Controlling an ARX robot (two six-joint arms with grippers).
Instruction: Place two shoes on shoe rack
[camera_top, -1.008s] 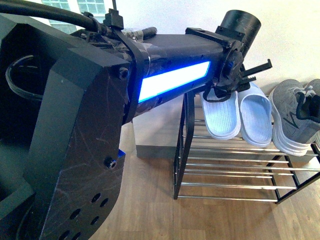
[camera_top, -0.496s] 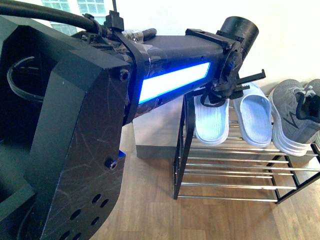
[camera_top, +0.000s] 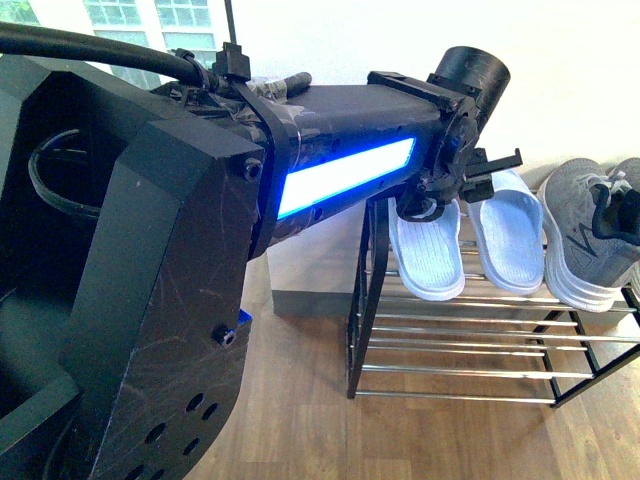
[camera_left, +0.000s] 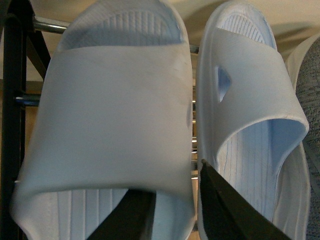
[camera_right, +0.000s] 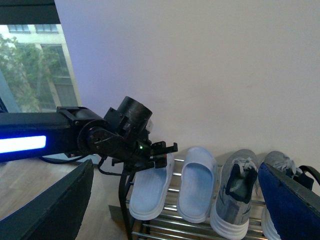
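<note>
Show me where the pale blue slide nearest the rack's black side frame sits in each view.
Front view: slide on the top tier, under the left gripper.
Left wrist view: slide fills the near half.
Right wrist view: slide below the gripper.
Shared landmark: black side frame.

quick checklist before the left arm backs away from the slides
1. Left slide on the rack's top tier: ok, though its toe overhangs the front bar.
2. Right slide beside it on the same tier: ok.
3. Left claw let go of the left slide: cannot tell; one finger sits under the strap.
4. Grey sneakers on the shoe rack: ok.
5. Right claw clear of the rack: ok, open and holding nothing.
</note>
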